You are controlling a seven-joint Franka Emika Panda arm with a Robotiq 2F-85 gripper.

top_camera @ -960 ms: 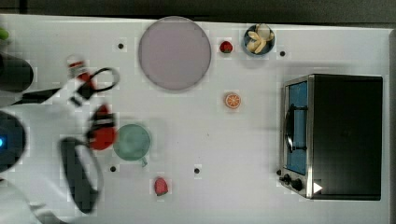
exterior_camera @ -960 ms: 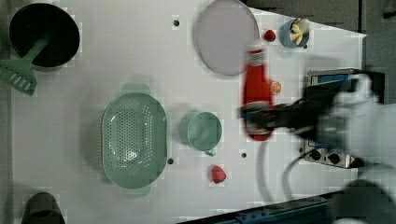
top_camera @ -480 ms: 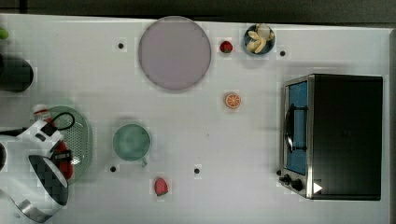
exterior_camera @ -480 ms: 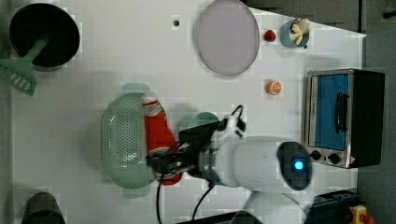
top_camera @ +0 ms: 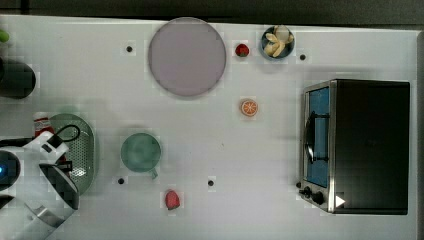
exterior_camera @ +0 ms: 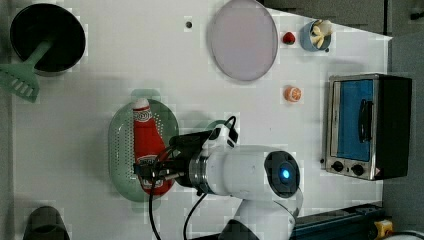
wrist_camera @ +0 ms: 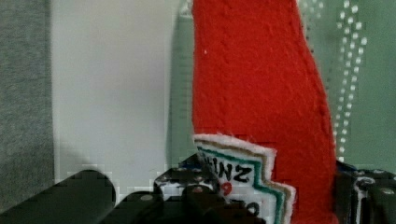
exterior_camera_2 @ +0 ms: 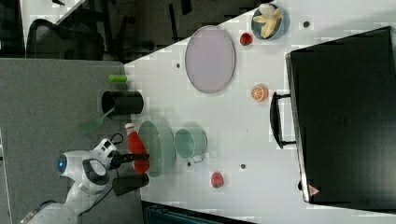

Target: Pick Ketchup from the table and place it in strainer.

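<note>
The tool (exterior_camera: 152, 172) is clamped on the Ketchup (exterior_camera: 146, 145), which lies lengthwise over the strainer (exterior_camera: 120, 150), inside its rim; the cup (top_camera: 141, 152) sits just beside.

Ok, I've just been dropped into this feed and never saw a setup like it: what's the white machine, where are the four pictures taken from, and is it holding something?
The white machine is one robot arm ending in a gripper. Three cameras stand off the arm and show the white table from different sides; the fourth rides on the wrist, close behind the gripper. The gripper is shut on the Ketchup, a red bottle with a white cap, which is over the pale green strainer. Elsewhere on the table are a green cup, a lilac plate, a toaster oven, an orange slice, two strawberries, a bowl of banana pieces and a black pot with a green spatula.
</note>
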